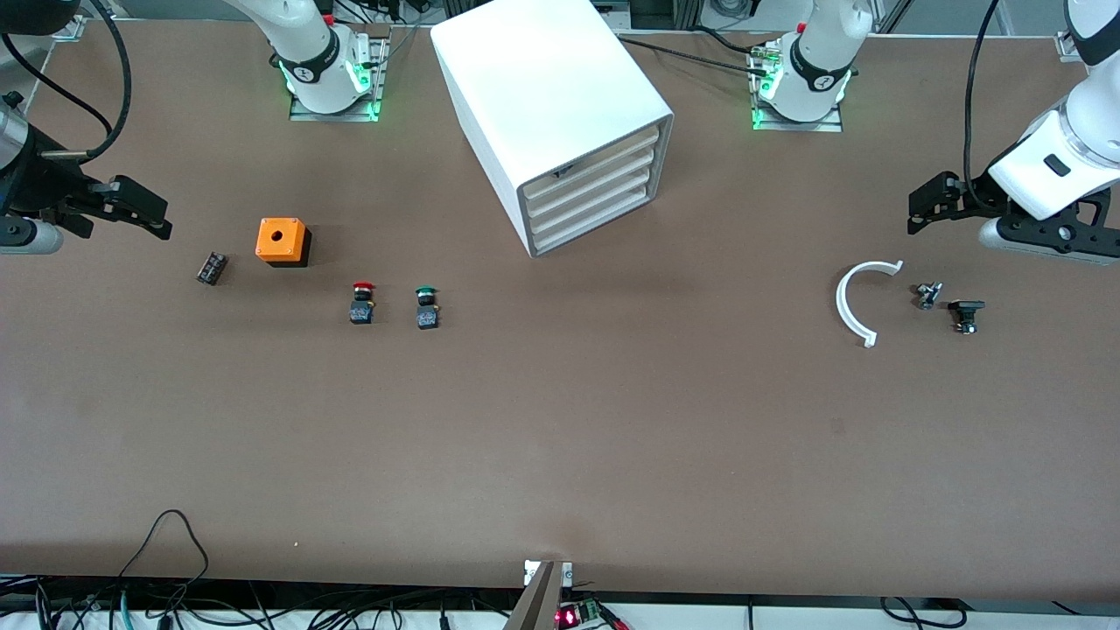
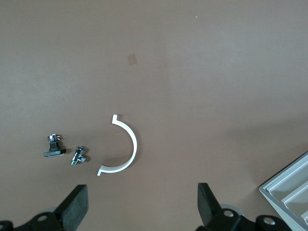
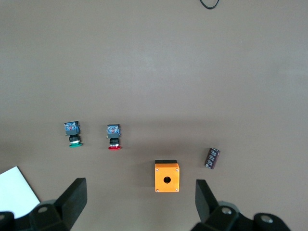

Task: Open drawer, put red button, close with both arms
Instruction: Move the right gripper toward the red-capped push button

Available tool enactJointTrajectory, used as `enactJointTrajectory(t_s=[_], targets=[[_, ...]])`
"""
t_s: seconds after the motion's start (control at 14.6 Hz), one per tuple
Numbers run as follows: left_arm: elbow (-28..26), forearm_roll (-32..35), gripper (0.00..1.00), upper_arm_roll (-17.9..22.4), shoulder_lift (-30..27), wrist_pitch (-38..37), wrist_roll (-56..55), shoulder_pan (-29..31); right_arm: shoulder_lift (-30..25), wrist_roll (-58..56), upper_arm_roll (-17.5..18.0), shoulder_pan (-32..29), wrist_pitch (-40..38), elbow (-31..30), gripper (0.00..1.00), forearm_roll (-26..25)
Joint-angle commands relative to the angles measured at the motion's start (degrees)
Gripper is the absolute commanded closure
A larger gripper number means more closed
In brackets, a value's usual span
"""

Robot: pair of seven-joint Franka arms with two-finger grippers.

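The white cabinet (image 1: pixel 551 96) stands at the middle of the table near the arms' bases, and its topmost drawer (image 1: pixel 595 163) is shut like the three below it. The red button (image 1: pixel 362 302) (image 3: pixel 114 137) lies on the table, nearer to the front camera than the cabinet and toward the right arm's end. My right gripper (image 1: pixel 140 210) (image 3: pixel 139 197) hangs open and empty over the table beside the orange box. My left gripper (image 1: pixel 929 203) (image 2: pixel 143 202) hangs open and empty over the left arm's end, above the white half ring.
A green button (image 1: pixel 427 306) lies beside the red one. An orange box (image 1: pixel 282 241) with a hole and a small dark cylinder (image 1: pixel 212 268) lie toward the right arm's end. A white half ring (image 1: pixel 853 302), a small metal part (image 1: pixel 928 295) and a black part (image 1: pixel 965 313) lie toward the left arm's end.
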Motion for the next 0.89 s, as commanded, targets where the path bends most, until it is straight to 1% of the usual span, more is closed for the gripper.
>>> enactJointTrajectory(t_s=[0.0,0.07,0.27,0.48,0.82], targets=[[0.50,1.29,0.00,-0.27,-0.62,-1.03,0.59,-0.15,0.48,1.10,0.35,0.29,-0.70,1.28,0.00,0.75],[0.50,1.29,0.00,-0.27,-0.62,-1.03,0.59,-0.24,0.48,0.41,0.35,0.20,-1.14,1.45,0.00,0.41],[0.50,1.29,0.00,-0.53,-0.71,-1.12,0.59,-0.24,0.74,0.50,0.09,-0.41,1.67,2.68,0.00,0.84],[0.50,1.20,0.00,-0.62,-0.63,-1.12,0.51,-0.24,0.92,1.55,0.44,0.82,1.93,1.46,0.00,0.14],[0.59,1.20,0.00,-0.62,-0.63,-2.08,0.77,-0.24,6.18,0.59,0.61,1.08,4.92,1.28,0.00,1.02]])
